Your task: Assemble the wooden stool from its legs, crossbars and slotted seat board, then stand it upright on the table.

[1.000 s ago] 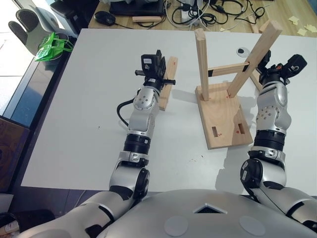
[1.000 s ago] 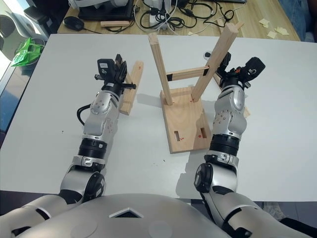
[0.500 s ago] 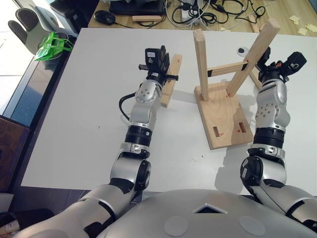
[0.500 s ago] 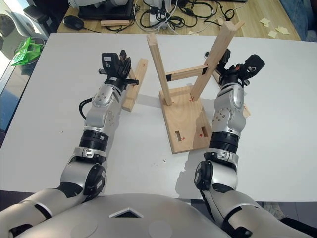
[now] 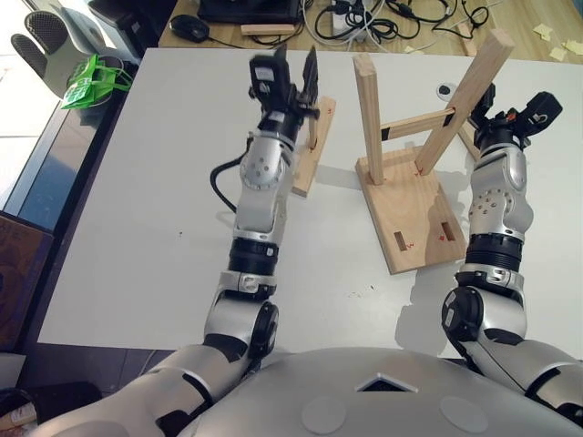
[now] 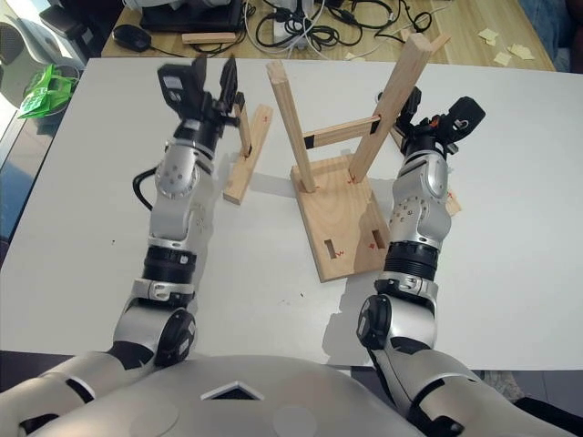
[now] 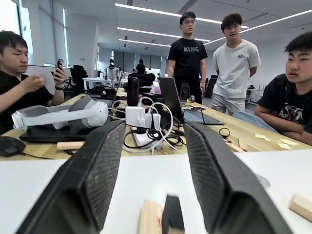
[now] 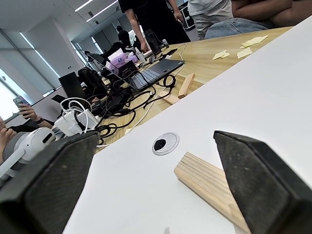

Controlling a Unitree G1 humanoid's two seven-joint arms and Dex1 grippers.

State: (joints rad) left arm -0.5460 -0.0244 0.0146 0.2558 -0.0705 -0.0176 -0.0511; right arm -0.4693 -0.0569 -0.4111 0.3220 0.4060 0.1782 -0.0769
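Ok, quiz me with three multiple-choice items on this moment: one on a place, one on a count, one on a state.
1. Where does the loose leg lie?
A. On the table, left of the seat board.
B. On top of the seat board.
C. In the right jaws.

2. How many standing legs does the seat board hold?
A. One.
B. Two.
C. Four.

3. How are the left jaws?
A. Open and empty.
B. Shut on the loose leg.
C. Shut on the seat board.

Key:
1 A: it lies flat on the table beside the board.
2 B: two rise from the far slots and the two near slots are bare.
3 A: the left wrist view shows a clear gap between the pads.
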